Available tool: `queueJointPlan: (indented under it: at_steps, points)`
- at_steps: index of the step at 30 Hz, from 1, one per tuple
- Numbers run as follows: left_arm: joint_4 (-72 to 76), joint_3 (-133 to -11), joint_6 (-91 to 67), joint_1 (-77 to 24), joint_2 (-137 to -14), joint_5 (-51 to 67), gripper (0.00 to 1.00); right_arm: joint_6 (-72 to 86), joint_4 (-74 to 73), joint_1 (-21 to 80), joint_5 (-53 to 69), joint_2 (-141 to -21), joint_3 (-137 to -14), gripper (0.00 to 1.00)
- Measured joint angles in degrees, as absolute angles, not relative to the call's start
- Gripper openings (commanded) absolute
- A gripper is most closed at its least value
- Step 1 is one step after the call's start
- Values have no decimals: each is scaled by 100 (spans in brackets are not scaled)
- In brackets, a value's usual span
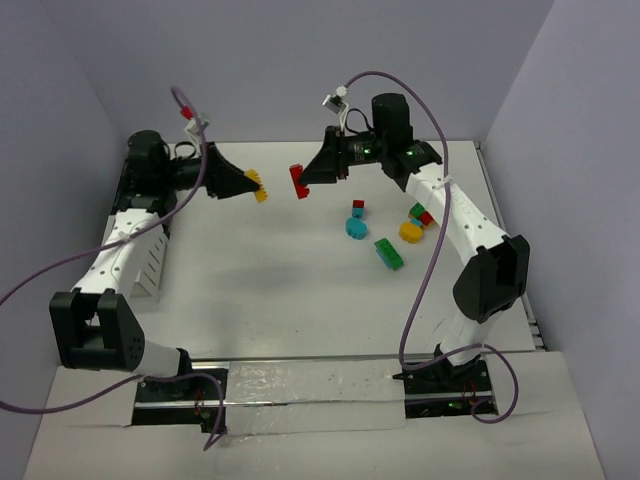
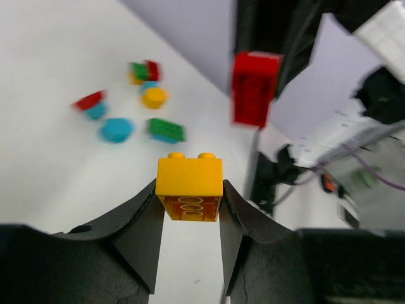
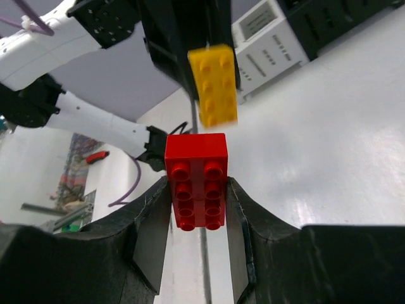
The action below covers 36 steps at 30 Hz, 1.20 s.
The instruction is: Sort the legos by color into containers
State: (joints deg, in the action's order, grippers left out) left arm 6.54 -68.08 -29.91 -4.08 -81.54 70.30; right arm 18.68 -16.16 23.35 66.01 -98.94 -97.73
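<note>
**Top view.**
- Table [image 1: 260, 290]: white, with walls [image 1: 300, 60] on the left, far and right sides. We note a broad bare stretch across the centre and lower left of the frame.
- Left gripper [image 1: 252, 186]: one, upper left of centre, clamped on the yellow brick [image 1: 261, 191].
- Right gripper [image 1: 305, 180]: one, upper centre, clamped on the red brick [image 1: 297, 182].
- The two held bricks face each other with a narrow gap between them, apart.
- Loose legos, five items, all right of centre: one red-on-cyan piece [image 1: 357, 208], one cyan round piece [image 1: 355, 228], one green brick [image 1: 389, 253], one yellow round piece [image 1: 410, 232] and one green-and-red piece [image 1: 420, 213]. The last two lie just beside the right arm's forearm.
- White container [image 1: 150, 262]: one, at the left edge, partly covered by the left arm.
- Purple cables [image 1: 415, 300]: two, one looped off each arm.

**Left wrist view.**
- We see the yellow brick [image 2: 189, 183] pinched between both fingers [image 2: 145, 221], studs up, at frame centre.
- The red brick [image 2: 255, 88] hangs at upper right, apart from it.
- The same five loose items sit at upper left, blurred, with open white table between them and the fingers.

**Right wrist view.**
- The red brick [image 3: 196, 180] is gripped at centre, studs toward the camera.
- The yellow brick [image 3: 214, 85] is just above it in the frame, not touching.
- Bare table fills the right side.
</note>
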Motion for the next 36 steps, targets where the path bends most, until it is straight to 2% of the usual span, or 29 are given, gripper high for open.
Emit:
queueJointPlan:
  at_steps: [9,15,36]
  points:
    - [-1593,-6807,-959,1862,-7867,6154,0,1386,-2054,1946,6252,-9873,-9771,0]
    - [-1851,-6788,15,2918,-7411,4849,2,1055,-2374,1964,5969,-9870,-9771,0]
    - [-1832,-5949,1435,3463,-7347,3703,19,442,-2926,1984,5650,-9870,-9703,0]
